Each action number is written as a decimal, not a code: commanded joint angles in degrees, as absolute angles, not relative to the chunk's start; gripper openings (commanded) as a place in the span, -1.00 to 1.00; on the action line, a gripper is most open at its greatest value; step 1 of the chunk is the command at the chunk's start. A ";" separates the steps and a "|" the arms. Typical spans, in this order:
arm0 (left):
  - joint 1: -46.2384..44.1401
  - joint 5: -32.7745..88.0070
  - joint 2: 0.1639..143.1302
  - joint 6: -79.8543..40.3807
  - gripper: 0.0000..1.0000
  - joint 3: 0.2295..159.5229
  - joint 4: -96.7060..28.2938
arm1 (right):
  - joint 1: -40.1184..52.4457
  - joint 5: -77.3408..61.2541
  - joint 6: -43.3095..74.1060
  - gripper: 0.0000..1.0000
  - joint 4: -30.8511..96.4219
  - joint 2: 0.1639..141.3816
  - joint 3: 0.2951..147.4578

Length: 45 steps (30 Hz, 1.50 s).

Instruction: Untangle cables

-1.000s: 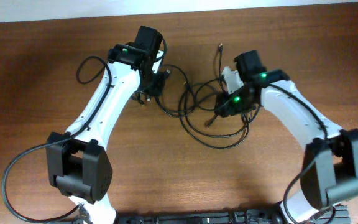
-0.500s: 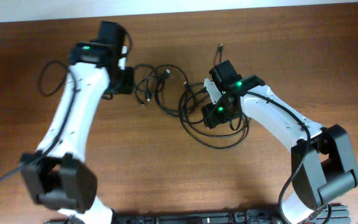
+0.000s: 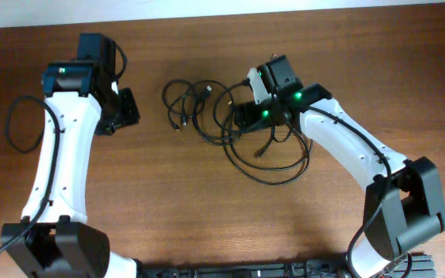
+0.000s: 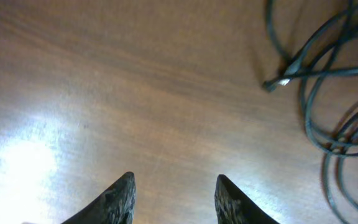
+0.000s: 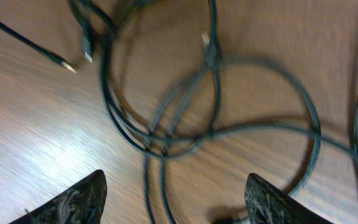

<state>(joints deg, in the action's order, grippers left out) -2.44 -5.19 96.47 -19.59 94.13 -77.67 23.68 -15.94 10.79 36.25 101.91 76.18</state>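
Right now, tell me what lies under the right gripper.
Overlapping loops of cables lie on the table under the open right gripper. From overhead, the arm hides part of the tangle.

No readable text, labels or numbers (any view)

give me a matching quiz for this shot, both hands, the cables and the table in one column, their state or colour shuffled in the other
1. left hand
2. right hand
3. cables
4. table

a. open, right above the tangled loops
b. brown wood
c. open, above bare wood, cables off to one side
d. black, lying in overlapping loops

Pairs: 1-c, 2-a, 3-d, 4-b
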 commanded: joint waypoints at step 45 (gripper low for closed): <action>-1.65 -12.91 81.71 -27.79 0.06 73.10 -66.08 | 38.24 -12.80 6.70 -0.77 6.15 123.28 78.54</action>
